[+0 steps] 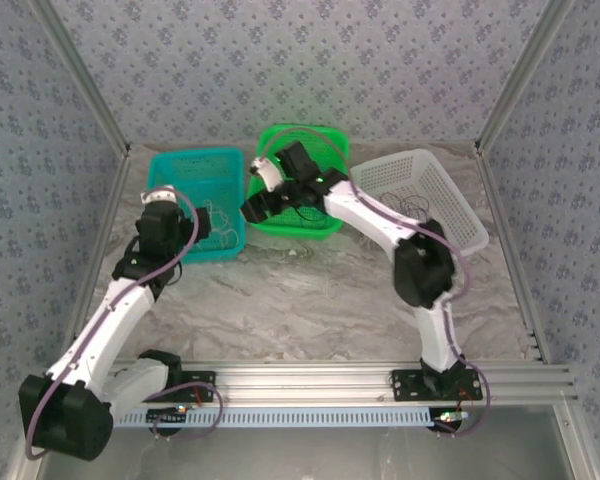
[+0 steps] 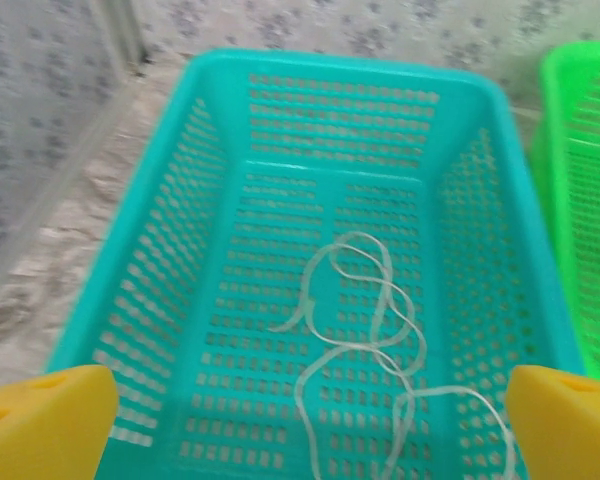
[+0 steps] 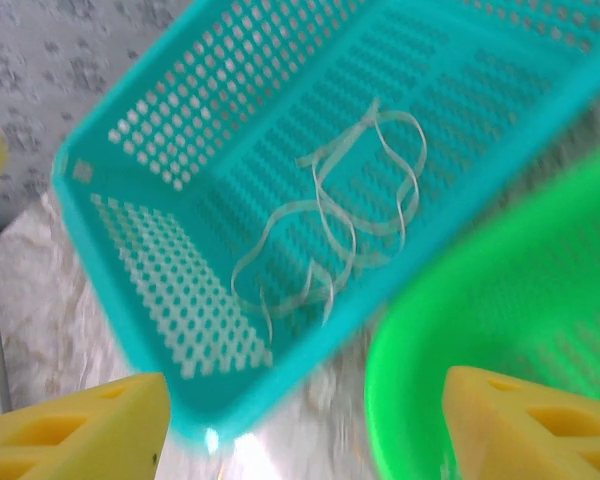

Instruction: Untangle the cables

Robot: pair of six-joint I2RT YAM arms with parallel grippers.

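Pale cable (image 2: 360, 300) lies separated in teal basket (image 2: 220, 70); my left hand (image 2: 310, 410) and right hand (image 3: 305, 415) both wide, empty; other cables unconfirmed

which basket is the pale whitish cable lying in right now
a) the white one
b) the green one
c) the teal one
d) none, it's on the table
c: the pale whitish cable lies in loose loops on the floor of the teal basket, as both wrist views show.
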